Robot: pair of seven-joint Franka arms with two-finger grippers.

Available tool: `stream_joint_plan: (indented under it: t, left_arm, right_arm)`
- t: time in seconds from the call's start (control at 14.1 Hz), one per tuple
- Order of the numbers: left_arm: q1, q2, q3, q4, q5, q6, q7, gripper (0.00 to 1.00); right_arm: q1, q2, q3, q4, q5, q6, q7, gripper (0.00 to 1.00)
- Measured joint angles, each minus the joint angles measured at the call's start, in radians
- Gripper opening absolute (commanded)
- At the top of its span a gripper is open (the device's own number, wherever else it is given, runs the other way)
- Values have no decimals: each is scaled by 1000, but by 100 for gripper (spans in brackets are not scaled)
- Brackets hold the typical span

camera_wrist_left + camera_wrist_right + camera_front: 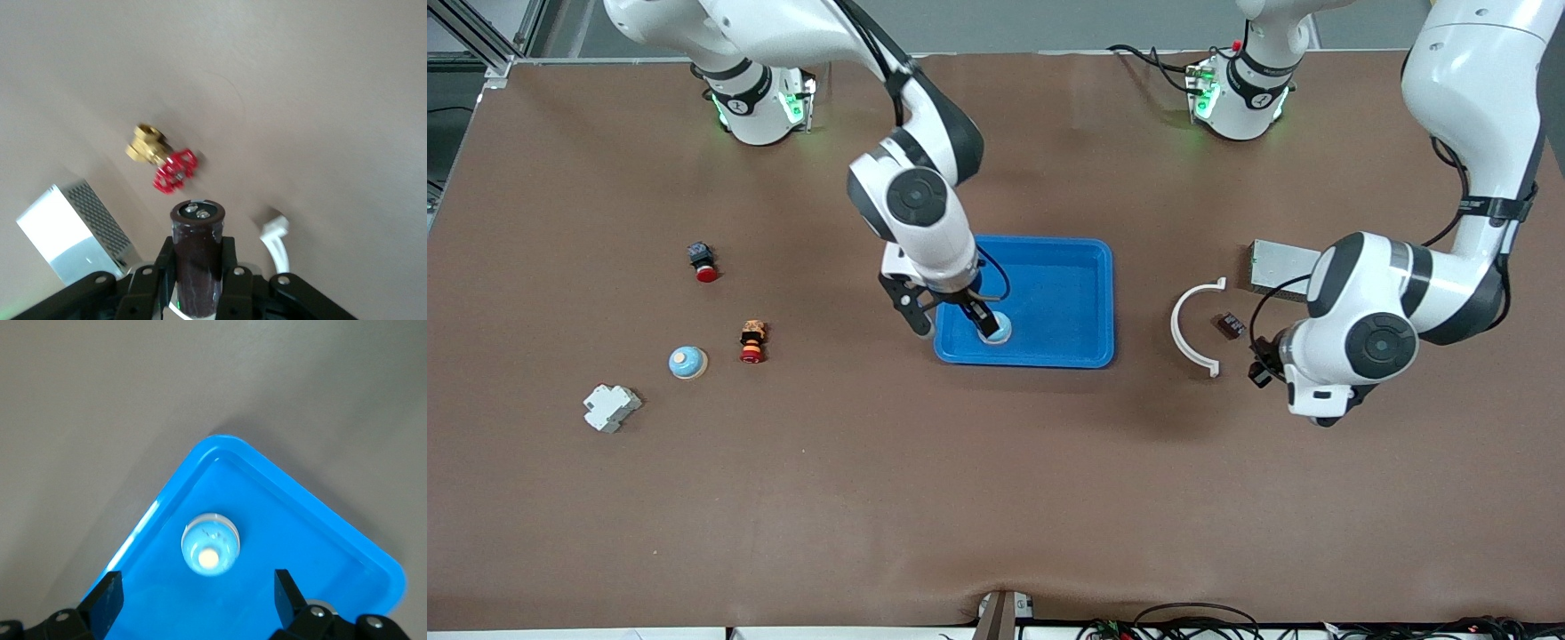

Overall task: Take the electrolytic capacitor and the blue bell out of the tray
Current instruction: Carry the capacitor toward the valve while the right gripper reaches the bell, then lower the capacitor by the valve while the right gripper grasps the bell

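Note:
A light blue bell (995, 329) sits in the blue tray (1067, 293), in the tray corner nearest the front camera on the right arm's side. My right gripper (951, 318) is open high above it, not touching. In the right wrist view the bell (211, 545) lies in the tray (300, 493) just ahead of the open right gripper (195, 587). My left gripper (1263, 369) is in the air over the table beside the white curved piece. It is shut (197, 248) on a dark brown capacitor (197, 220). A second blue bell (687, 362) stands toward the right arm's end.
A white curved piece (1199, 359), a brass valve with a red handle (163, 160) and a grey metal box (1282, 267) lie near the left gripper. A red button (703, 262), a small figure (752, 342) and a white breaker (611, 407) lie toward the right arm's end.

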Motion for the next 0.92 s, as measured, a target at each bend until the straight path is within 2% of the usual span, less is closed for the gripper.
stream_joint_plan:
  t: [0.28, 0.57, 0.92]
  left_arm:
    - [29, 0, 0, -10, 25, 0, 119, 0]
    - [76, 1, 0, -28, 28, 4, 199, 0]
    - [96, 27, 2, -42, 40, 43, 210, 0]
  right_arm:
    - [18, 90, -3, 51, -28, 0, 14, 100]
    - [44, 117, -4, 52, -82, -1, 76, 100]
    - [55, 147, -5, 53, -97, 27, 94, 100]
